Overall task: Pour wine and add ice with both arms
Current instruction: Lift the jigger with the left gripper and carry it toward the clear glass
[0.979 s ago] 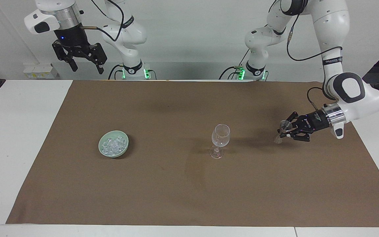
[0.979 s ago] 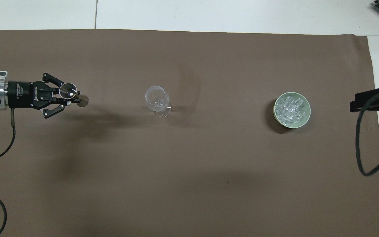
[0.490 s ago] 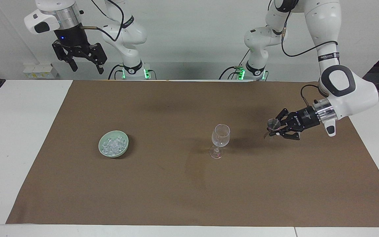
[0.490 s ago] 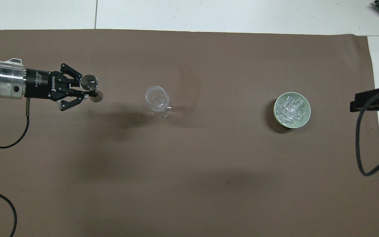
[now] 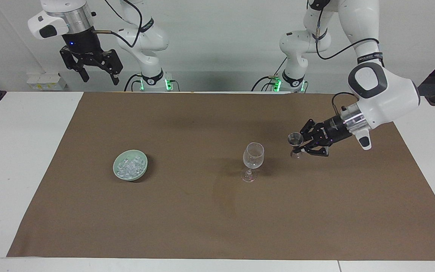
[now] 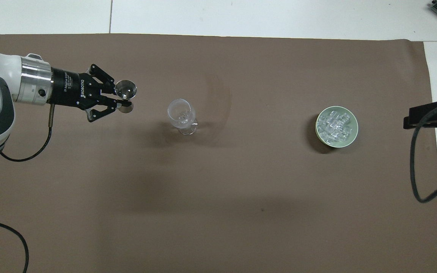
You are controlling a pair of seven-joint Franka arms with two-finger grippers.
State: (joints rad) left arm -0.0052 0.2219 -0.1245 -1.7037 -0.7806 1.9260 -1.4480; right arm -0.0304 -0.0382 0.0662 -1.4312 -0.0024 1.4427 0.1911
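While ice fills bowl, left fingers well apart

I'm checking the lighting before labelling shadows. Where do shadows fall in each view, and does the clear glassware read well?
Facing view: the wine glass is faint, with a soft shadow around its foot; the green bowl shades the cloth at its side toward the glass. Overhead view: the left gripper and its small stemmed metal cup cast a diffuse dark patch on the brown cloth.
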